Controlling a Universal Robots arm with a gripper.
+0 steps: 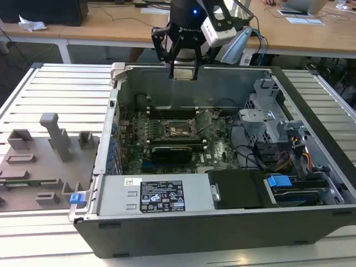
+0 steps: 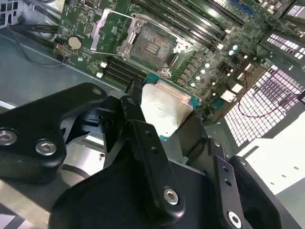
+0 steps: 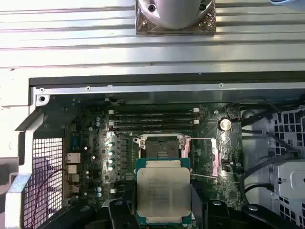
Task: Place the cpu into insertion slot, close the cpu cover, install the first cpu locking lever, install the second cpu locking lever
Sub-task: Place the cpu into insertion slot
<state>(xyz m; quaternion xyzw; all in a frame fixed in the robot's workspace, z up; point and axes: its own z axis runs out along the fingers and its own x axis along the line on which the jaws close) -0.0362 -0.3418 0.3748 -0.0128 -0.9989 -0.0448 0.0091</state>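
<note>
**Exterior view.** The gripper [image 1: 183, 71] is seen above the far wall of the open case [image 1: 222, 228], well above the motherboard [image 1: 133, 151]. The slot [image 1: 181, 129] lies below it, near the middle of the board. What is held between the fingertips is too small here to be identified.

**Second wrist view.** The cpu [image 2: 164, 112] is clamped between the two black fingers [image 2: 143, 138], silver top showing and one green edge visible. It is held apart from the slot, whose dark centre is bare. The cover [image 2: 108, 29] is raised and folded back beside the slot, so the opening is unobstructed. The lower part of the cpu is hidden behind the gripper body.

**First wrist view.** The cpu is seen just short of the slot and roughly squared to it. The bottom edge of the cpu and the fingertips are just inside the picture's edge.

**Progress.** No step is judged complete: the cpu is not yet seated and the cover is open. The two levers cannot be clearly told from the thin metal parts around the slot, so their state is not determined.
</note>
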